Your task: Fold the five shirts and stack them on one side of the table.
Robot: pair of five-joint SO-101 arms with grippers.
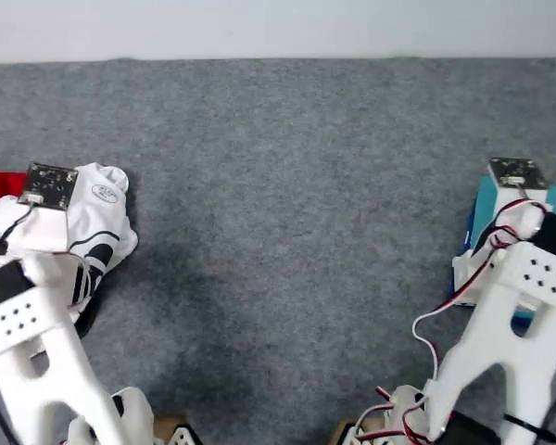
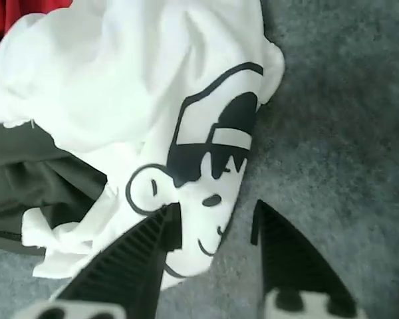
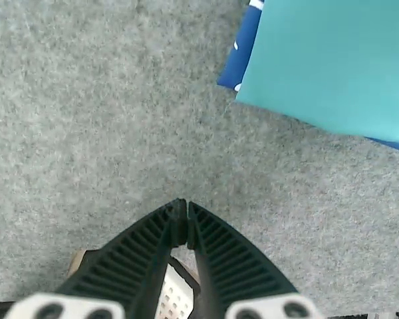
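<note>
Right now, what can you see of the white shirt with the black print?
The white shirt is soft, thin-looking fabric, crumpled and unfolded, with a black cartoon face in a cap printed on it. It lies bunched on the grey table, overlapping a dark garment, with a red garment beside it. The left gripper hangs open over its printed edge; contact is unclear.

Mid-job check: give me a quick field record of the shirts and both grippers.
left gripper: open, over the edge of the white shirt
right gripper: shut, over the table
loose pile: white shirt crumpled on a dark shirt, red shirt beside it
stack: teal shirt lying flat on a blue shirt
</note>
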